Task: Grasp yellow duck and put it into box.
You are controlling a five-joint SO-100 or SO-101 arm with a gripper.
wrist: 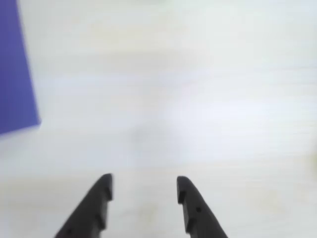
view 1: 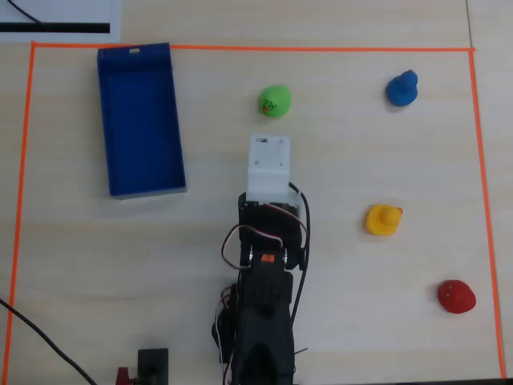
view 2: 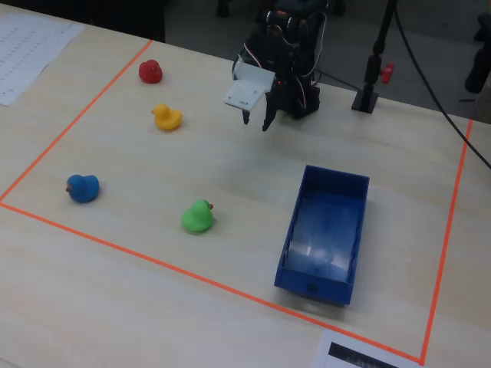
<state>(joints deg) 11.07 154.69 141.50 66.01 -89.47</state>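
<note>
Task barely begun, by my reading: nothing grasped, nothing in the box.

Gripper (wrist: 143,188): in the wrist view the two dark fingers stand apart with bare table between them, holding nothing. In the fixed view it hangs above the table close in front of the arm's base, fingers pointing down.

Yellow duck (view 1: 383,219): upright on the table in the overhead view, right of the arm and well apart from it. Not in the wrist view, so the gripper does not look lined up on it.

Box (view 1: 140,120): dark blue tray, far left in the overhead view, inside the orange tape (view 1: 240,48) border. Empty in both the overhead and fixed views. One corner shows at the left edge of the wrist view.

Other ducks, all on the table, well apart from the box: green duck (view 1: 275,101) just beyond the gripper, blue duck (view 1: 401,89) far right, red duck (view 1: 457,296) near right.

Left to do: swing right to the yellow duck, descend, close, lift, carry across left, release in the box.
</note>
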